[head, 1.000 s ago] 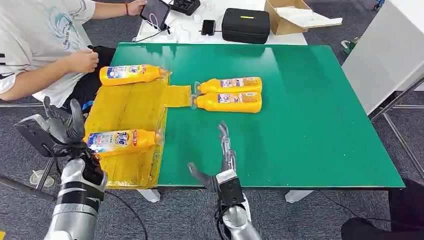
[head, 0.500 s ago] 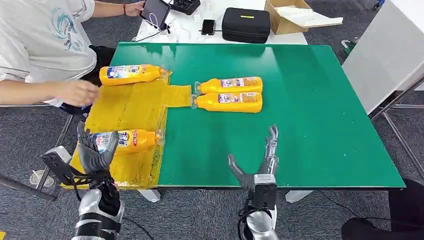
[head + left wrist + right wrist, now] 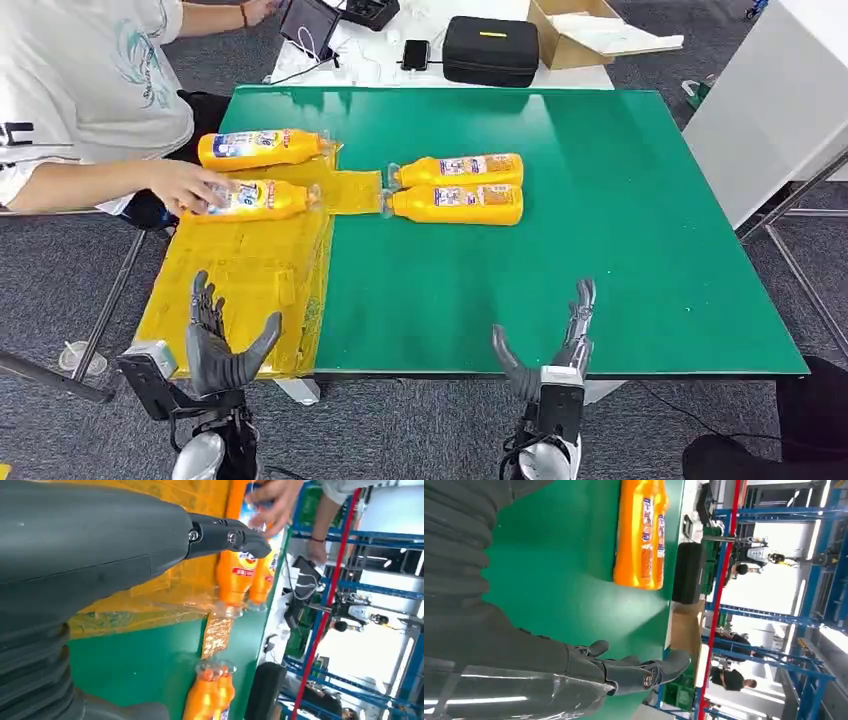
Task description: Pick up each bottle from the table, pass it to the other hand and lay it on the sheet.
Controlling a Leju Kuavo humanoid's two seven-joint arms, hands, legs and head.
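Left hand (image 3: 222,350) empty, fingers (image 3: 204,305) spread wide at the near edge of the crinkly yellow sheet (image 3: 250,270). Right hand (image 3: 550,350) empty too, fingers wide, at the near edge of the green desk (image 3: 620,200). Two glossy orange bottles on the sheet (image 3: 262,148) (image 3: 255,198), well beyond the left fingers; a person's hand (image 3: 190,186) touches the nearer. Two more bottles lie side by side on the desk (image 3: 458,170) (image 3: 458,203). Right wrist view shows blue racking.

Robotics lab: blue racking (image 3: 819,605), test table (image 3: 600,200).
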